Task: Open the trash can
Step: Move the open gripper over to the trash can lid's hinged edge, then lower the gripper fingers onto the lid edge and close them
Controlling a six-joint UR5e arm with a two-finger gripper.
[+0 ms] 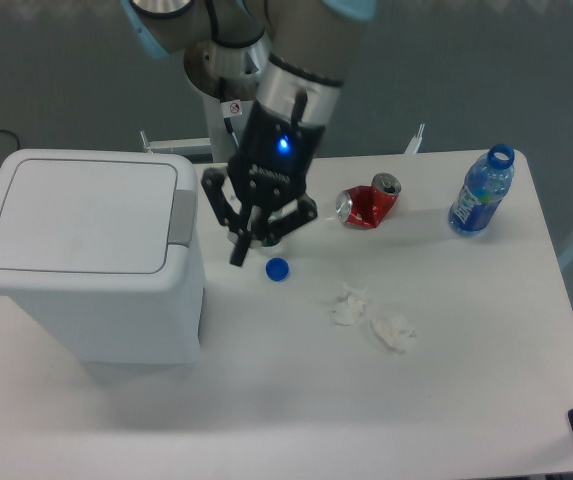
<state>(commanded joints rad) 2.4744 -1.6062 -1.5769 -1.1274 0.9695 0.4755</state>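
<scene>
On the left of the table [486, 400] one trash can [91, 250] is seen, lid shut. Just beside its grey latch [182, 214] the gripper [251, 240] is held, fingers closed. One blue cap [277, 269], one red can [368, 203], two bottles [481, 190] and two tissues [371, 317] are counted.
</scene>
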